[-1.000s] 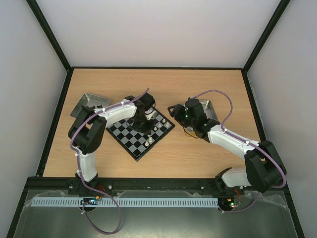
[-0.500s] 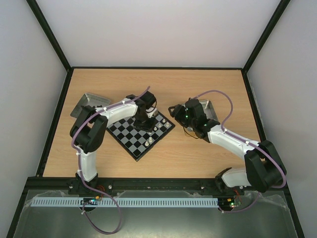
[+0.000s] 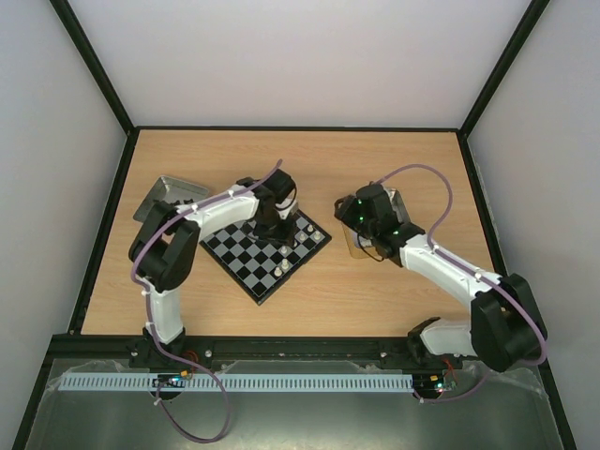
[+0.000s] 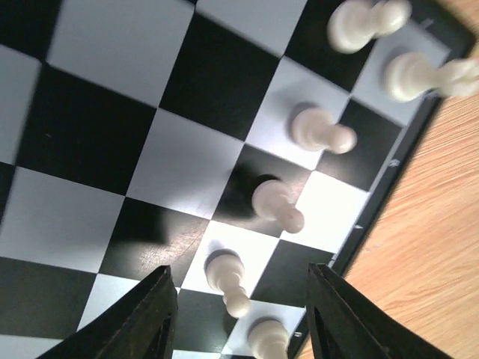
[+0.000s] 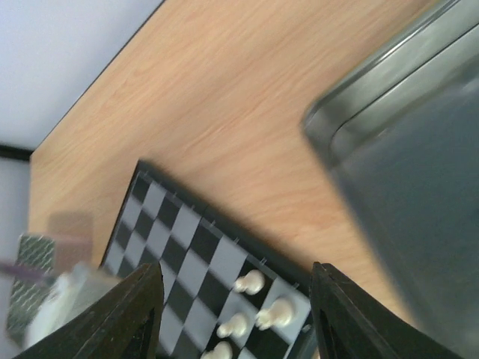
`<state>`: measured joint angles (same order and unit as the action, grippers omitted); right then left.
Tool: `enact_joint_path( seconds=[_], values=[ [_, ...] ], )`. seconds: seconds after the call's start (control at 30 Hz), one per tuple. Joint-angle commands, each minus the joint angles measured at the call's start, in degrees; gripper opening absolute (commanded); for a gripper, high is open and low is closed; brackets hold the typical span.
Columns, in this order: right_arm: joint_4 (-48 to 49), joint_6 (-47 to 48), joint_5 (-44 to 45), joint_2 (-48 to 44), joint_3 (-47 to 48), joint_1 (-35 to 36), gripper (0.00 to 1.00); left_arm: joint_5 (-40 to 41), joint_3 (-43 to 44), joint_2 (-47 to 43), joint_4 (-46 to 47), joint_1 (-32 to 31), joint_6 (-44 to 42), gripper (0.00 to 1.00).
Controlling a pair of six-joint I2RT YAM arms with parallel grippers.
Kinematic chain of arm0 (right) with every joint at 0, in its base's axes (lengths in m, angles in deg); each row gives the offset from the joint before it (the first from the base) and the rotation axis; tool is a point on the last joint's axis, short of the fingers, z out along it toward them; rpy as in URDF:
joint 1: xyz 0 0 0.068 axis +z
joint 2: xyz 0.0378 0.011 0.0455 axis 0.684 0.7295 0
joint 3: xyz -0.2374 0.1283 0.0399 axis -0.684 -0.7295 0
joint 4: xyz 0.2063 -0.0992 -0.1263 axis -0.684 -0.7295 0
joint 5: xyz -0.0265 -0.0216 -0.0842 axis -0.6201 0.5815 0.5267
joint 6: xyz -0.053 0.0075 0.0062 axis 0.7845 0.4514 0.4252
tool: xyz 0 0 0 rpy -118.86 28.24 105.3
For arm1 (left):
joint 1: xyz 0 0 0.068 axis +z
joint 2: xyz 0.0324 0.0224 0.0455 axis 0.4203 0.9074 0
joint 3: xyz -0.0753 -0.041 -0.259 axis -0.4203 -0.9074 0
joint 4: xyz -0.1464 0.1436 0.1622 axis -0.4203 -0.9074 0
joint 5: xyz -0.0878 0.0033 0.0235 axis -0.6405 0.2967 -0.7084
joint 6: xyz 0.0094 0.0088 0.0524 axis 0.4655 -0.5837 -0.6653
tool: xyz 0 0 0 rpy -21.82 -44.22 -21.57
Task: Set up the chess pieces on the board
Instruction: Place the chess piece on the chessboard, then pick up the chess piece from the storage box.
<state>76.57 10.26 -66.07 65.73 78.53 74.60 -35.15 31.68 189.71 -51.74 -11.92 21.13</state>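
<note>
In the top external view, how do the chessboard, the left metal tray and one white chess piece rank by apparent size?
1. chessboard, clearly the largest.
2. left metal tray, partly hidden by the left arm.
3. white chess piece, smaller than one square.

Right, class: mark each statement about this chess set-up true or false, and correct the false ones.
1. The left fingers are open above the board. True.
2. The right fingers hold a piece. False: they are open and empty.
3. The pieces seen on the board are all pale. True.
4. The pieces stand in the middle of the board. False: they stand near one edge.
5. The right arm reaches over the board. False: it is off the board, beside a tray.
</note>
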Motion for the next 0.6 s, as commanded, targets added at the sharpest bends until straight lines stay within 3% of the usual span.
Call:
enact_joint_path(
  seconds=[0.0, 0.33, 0.57],
  values=[
    [-9.4, 8.2, 10.0, -2.5, 3.0, -3.9, 0.53, 1.9, 0.6, -7.0, 3.4, 1.3, 2.4, 0.50],
    [-19.3, 21.7, 9.7, 6.6, 6.6, -14.3, 0.51, 4.3, -15.0, -25.9, 20.9, 6.8, 7.2, 0.50],
    [-17.9, 20.7, 14.4, 14.6, 8.6, -18.5, 0.51, 3.5, -22.0, -34.2, 27.7, 6.9, 7.4, 0.51]
  ],
)
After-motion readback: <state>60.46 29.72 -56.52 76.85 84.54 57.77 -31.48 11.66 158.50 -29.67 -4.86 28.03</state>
